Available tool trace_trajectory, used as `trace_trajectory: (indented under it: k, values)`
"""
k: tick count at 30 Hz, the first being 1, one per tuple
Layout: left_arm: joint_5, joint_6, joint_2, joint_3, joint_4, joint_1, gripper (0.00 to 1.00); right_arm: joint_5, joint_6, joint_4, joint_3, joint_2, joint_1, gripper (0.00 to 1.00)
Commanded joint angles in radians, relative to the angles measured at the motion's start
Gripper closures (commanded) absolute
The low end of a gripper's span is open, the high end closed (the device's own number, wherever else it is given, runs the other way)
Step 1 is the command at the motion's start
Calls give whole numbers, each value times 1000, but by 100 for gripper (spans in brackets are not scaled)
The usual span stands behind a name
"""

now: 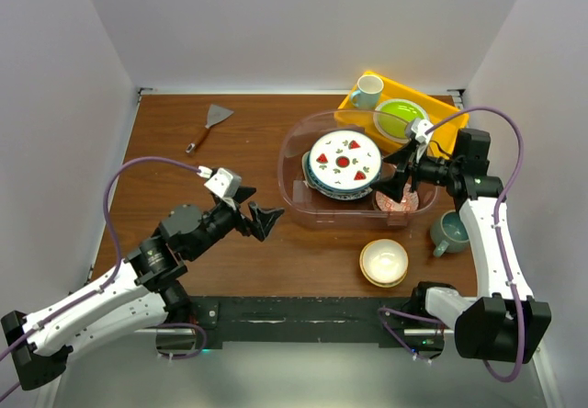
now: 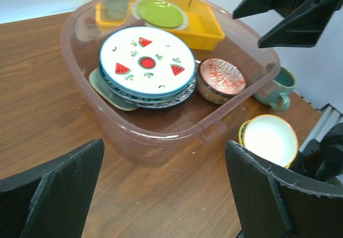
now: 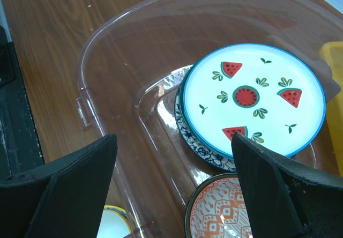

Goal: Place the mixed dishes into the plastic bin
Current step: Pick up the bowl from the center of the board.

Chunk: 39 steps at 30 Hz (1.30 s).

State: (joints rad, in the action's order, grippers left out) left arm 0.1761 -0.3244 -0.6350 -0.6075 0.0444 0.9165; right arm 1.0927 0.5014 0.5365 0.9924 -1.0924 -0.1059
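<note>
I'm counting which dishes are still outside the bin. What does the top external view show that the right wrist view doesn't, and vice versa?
Only the top external view: the grey-teal mug and the whole tan bowl on the table outside the plastic bin, plus the spatula, white mug and lime-green plate. Only the right wrist view: the blue floral plate rim pattern, close up beneath the fruit plate. Both: the bin, the fruit plate topping the stack and the red-patterned bowl beside it inside.
</note>
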Motion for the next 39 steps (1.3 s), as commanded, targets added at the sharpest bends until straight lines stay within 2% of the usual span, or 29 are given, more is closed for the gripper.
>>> trace_trajectory:
  k: [1,25,34,39]
  values:
    - [-76,-34,-6,2,-87,-4,0,29,11,-27,-3,19,-5,9]
    - [-230,-108,-104,-29,-117,22,0,27,12,-30,-6,14,-6,8]
    - [-130,-93,-183,-72,-106,171,0,29,12,-32,-6,11,-8,8]
    - [-125,-91,-245,-100,-110,237,0,30,12,-32,-6,11,-8,8]
